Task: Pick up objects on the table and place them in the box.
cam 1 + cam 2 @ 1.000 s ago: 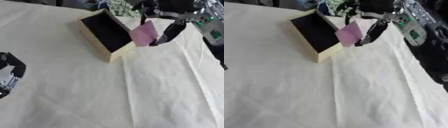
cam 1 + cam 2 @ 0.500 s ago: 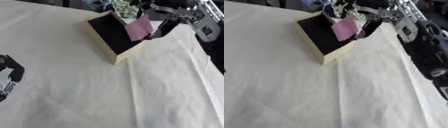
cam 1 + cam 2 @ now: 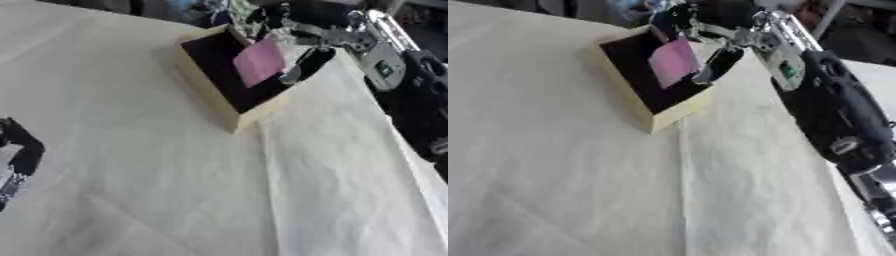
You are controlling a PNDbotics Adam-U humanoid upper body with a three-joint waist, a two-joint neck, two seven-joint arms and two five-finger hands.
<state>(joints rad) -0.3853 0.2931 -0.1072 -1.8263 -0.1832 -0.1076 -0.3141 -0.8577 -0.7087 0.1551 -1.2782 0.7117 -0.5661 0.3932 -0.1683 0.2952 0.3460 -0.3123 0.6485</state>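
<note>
Left eye view: pink block (image 3: 258, 62) over box (image 3: 219, 102)

I count one box (image 3: 229, 80), one pink block (image 3: 259, 62), two robot hands: right (image 3: 302, 65), left (image 3: 19, 155), on one bench (image 3: 175, 190).

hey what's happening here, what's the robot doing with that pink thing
The robot's right hand is holding a pink block over the open box, which sits on a cloth-covered table. The block hangs tilted above the box's dark inside and looks not yet let go, so it seems about to be dropped in. The left hand shows at the left edge of the view, idle and away from the box.
</note>
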